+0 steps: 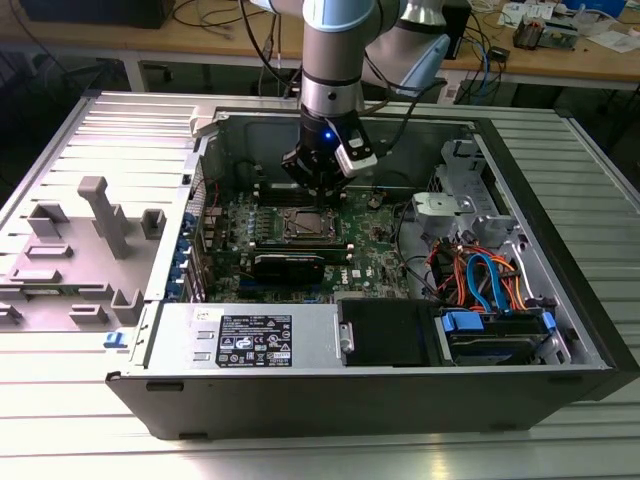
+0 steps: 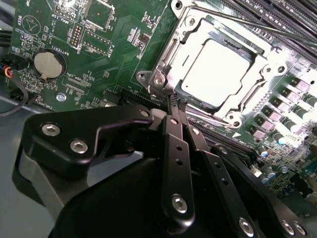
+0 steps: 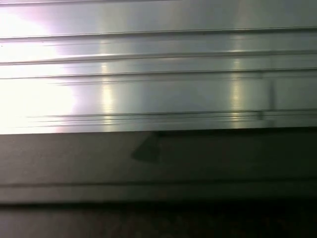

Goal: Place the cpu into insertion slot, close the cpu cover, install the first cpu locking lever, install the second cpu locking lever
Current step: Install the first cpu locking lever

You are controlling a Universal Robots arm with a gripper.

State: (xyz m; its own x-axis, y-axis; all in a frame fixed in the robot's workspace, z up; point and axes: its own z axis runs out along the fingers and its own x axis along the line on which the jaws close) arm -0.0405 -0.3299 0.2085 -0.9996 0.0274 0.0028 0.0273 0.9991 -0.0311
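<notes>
A: Ribbed aluminium is the table (image 1: 560,440), and on it lies the big open computer case (image 1: 350,400). What's inside?

B: The green motherboard (image 1: 385,255), flat on the case floor. The arm (image 1: 335,60) reaches straight down into the case, and the gripper (image 1: 318,185) hangs just above the insertion slot (image 1: 308,225), near the board's middle.

A: How does the tool stand?

B: In the second wrist view the gripper (image 2: 173,101) has its two black fingers drawn together until the tips meet, right at the slot's near edge. I can't make out whether a thin wire is nipped between them. They carry nothing larger.

A: And the chip?

B: The cpu (image 2: 218,69) sits in the slot, its pale grey top showing through the window of the cpu cover (image 2: 271,62). That silver frame looks folded down flat over it.

A: So two steps done?

B: I'd judge so: chip placed, cover closed. The levers are what's left. One thin rod (image 2: 257,25) runs along the far side of the frame, and another (image 2: 208,119) along the near side, close to the fingertips. I can't tell whether either is hooked under its catch. With the fingers at that near corner, my guess is the work is on a lever.
</notes>
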